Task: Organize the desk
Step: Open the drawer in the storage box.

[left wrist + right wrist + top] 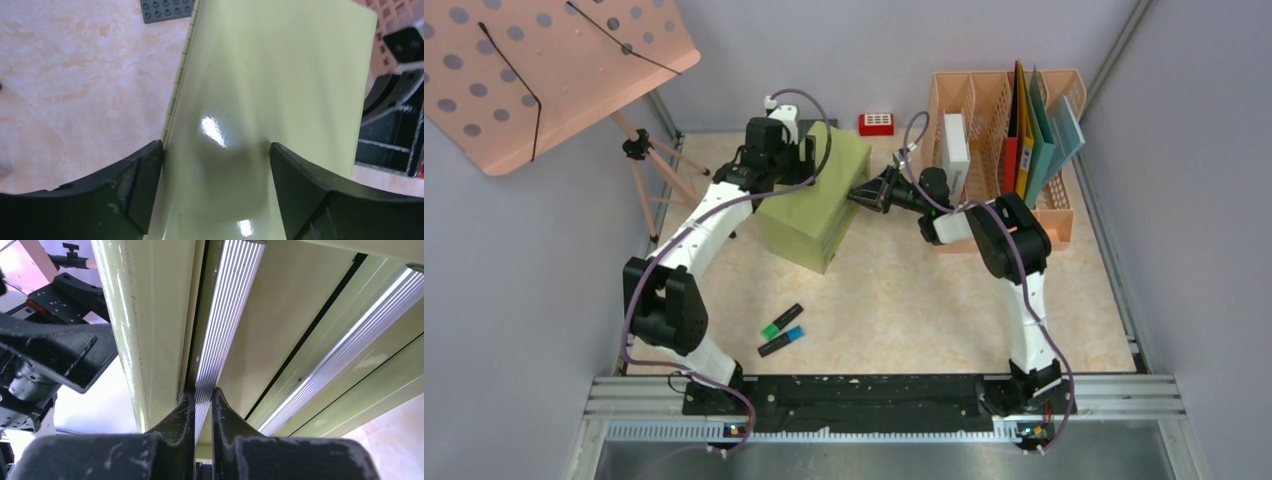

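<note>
left fingers (132,187) sit spread wide over the green cabinet (270,75) on the worktop (924,310), holding nothing; right fingers (176,427) are pinched shut on its silver drawer handle (225,315).

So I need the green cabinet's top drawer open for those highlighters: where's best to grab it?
Pinch the ribbed silver strip along the drawer's top edge, coming straight at the cabinet front. It is a thin lip that juts out, narrow enough to pinch from both sides, while the drawer face itself is flat. The right gripper is shut on it that way.
</note>
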You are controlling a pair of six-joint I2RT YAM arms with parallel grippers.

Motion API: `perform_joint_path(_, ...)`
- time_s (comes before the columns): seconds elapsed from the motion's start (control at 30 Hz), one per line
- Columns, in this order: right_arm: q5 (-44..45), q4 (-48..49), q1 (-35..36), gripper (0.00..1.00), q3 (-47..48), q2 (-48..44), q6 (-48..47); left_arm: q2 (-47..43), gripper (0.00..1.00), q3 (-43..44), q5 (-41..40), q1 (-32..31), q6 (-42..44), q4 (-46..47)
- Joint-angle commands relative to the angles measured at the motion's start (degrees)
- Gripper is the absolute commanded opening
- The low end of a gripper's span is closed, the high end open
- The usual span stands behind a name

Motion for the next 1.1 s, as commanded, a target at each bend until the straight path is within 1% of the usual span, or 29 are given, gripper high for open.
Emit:
perform_joint_path(0.0,-2.5,-0.4,0.1,0.00,2.7,-3.0,-5.7,-0.7,0.87,1.2,-2.3,-5.7,6.4,-12.4)
perform_joint_path(0.07,-2.6,-0.7,0.1,0.00,2.7,-3.0,-6.0,-0.8,0.90,1.5,-4.9,-8.6,8.3,-12.3)
perform_joint_path(0.2,-2.6,-0.7,0.1,0.00,2.8,-2.8,-6.2,1.0,0.94,2.4,-9.0,-13.4,10.6,-12.0)
perform_joint_path(0.33,-2.7,-0.8,0.2,0.00,3.0,-2.8,-6.2,3.2,0.95,3.9,-9.6,-16.0,10.7,-12.0)
perform_joint_path(0.5,-2.7,-0.4,0.1,0.00,3.5,-2.5,-5.8,4.0,0.95,5.0,-8.8,-17.3,10.2,-11.0)
perform_joint_path(0.9,-2.8,0.1,0.4,0.00,3.7,-2.7,-4.9,7.6,0.94,5.1,-16.8,-17.9,12.0,-10.9)
perform_joint_path(1.07,-2.8,0.3,0.5,0.00,2.7,-3.6,-4.8,9.6,0.94,5.6,-23.6,-18.0,12.7,-11.7)
